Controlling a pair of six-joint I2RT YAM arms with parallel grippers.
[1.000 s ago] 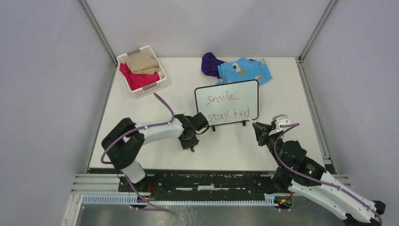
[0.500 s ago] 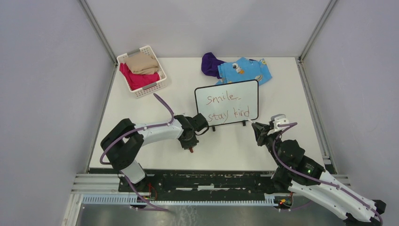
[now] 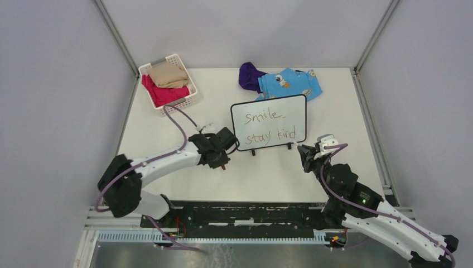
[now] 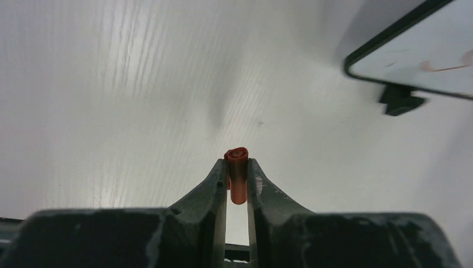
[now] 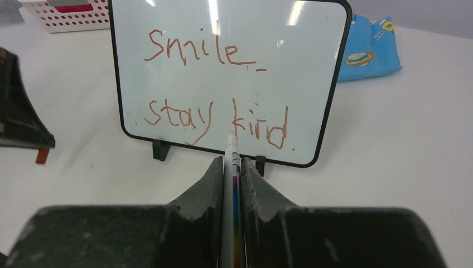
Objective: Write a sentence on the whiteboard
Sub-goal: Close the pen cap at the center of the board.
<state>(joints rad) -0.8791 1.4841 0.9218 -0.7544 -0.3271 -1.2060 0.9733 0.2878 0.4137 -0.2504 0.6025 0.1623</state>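
Left gripper: cap part-hid.; right gripper: marker part-hid. — whiteboard cropped, L-wrist.

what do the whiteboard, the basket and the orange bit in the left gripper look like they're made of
whiteboard: glossy white coated panel, light streaks reflect off it; thin black frame, probably plastic. basket: white moulded plastic, judging by its perforated walls. orange cap: smooth matte plastic, likely, with a moulded hollow end.
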